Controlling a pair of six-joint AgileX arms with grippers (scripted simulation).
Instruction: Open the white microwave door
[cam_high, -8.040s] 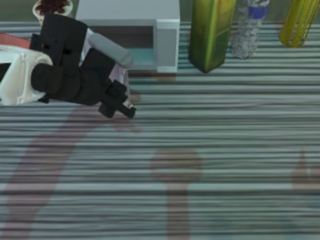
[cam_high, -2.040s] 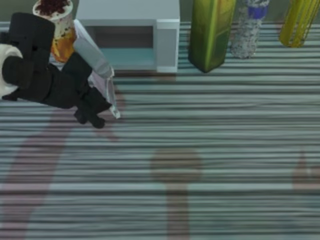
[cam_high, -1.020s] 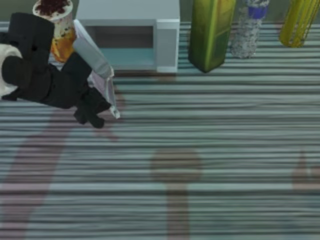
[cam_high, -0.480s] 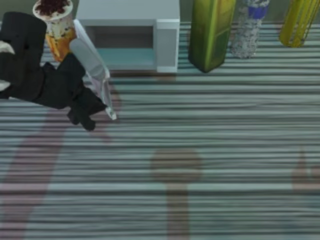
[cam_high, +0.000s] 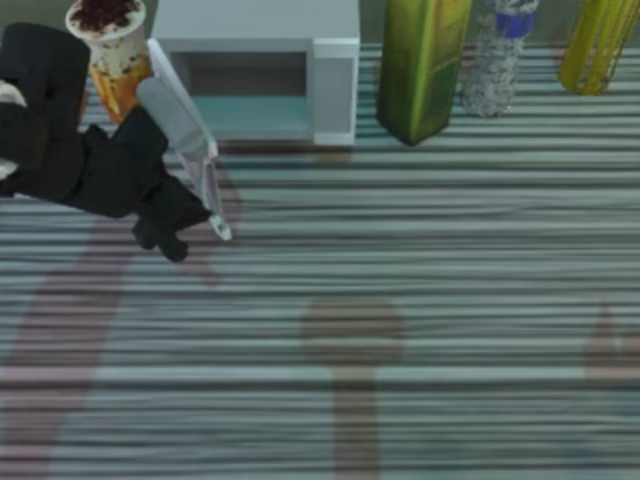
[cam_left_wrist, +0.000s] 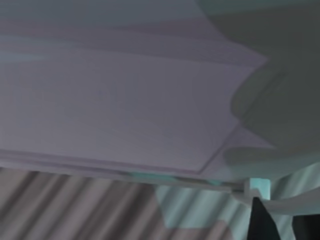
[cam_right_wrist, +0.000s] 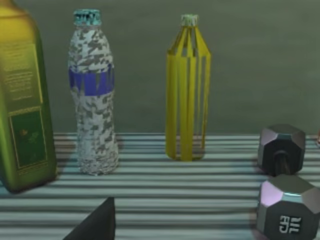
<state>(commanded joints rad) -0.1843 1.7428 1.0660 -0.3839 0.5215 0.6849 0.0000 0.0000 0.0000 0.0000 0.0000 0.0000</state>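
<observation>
My left end effector (cam_high: 170, 235) sits at the free edge of the door (cam_high: 185, 140); its grip I cannot tell. The door stands swung wide from the white microwave (cam_high: 262, 60).

White microwave (cam_high: 335, 70), teal floor; grey-windowed door (cam_high: 185, 125); black left pincer (cam_high: 165, 235); grey-striped table (cam_high: 420, 300).
</observation>
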